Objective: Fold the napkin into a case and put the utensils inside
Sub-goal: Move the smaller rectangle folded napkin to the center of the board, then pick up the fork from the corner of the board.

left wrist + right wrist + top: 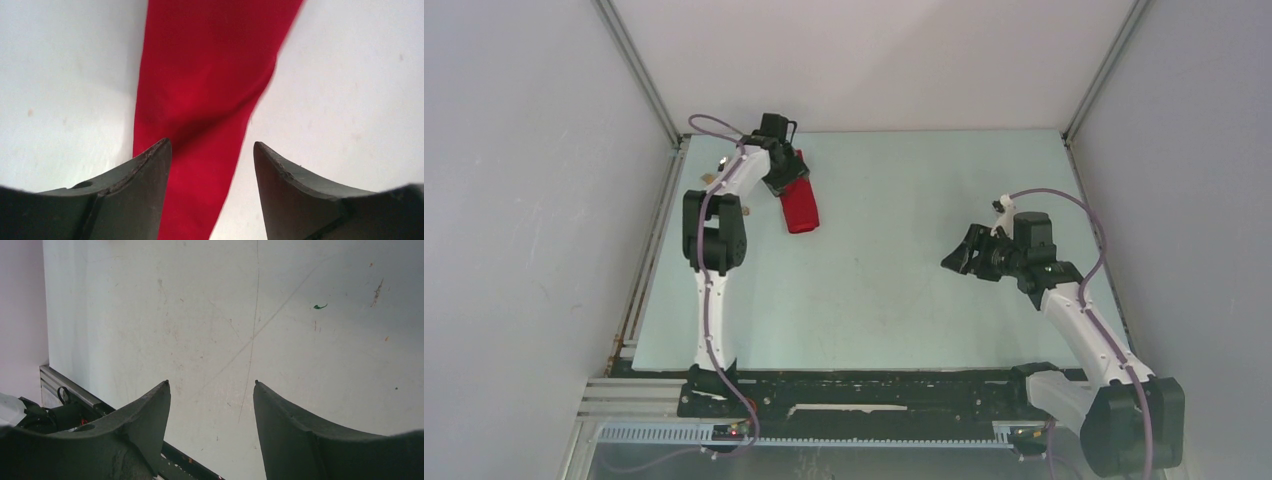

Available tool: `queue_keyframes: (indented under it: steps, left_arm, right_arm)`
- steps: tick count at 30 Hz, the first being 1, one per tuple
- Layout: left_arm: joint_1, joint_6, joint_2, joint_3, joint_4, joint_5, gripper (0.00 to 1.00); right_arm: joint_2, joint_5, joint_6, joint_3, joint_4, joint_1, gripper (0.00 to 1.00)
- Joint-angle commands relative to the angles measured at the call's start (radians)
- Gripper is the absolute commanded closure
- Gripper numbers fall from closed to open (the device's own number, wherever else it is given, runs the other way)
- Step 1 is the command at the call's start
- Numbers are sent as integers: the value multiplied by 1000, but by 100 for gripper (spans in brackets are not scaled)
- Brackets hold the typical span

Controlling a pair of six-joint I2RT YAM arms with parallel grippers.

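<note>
From overhead I see the case (801,210), a narrow, soft red cloth packet, lying on the pale matte table (894,300) at the far left, its far end under my left gripper (782,178). The left wrist view shows the cloth running between dark curved fingers (145,180), spread apart and not pinching it. My right gripper (957,252), also spread, hangs over scratched tabletop, well apart from the cloth.

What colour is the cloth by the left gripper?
The folded napkin is plain bright red, unpatterned; the left wrist view shows it best.
</note>
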Motion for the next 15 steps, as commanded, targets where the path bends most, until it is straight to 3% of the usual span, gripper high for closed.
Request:
queue_keyframes:
  steps: [1, 8, 15]
  left_arm:
    - [-34, 44, -259, -145, 124, 16, 31]
    - [-37, -32, -410, -478, 343, 233, 31]
    - [-40, -60, -355, -618, 432, 218, 30]
  right_arm:
    - [7, 8, -21, 26, 9, 27, 31]
    - [12, 16, -21, 27, 8, 65, 30]
    - [-1, 15, -13, 27, 16, 91, 30]
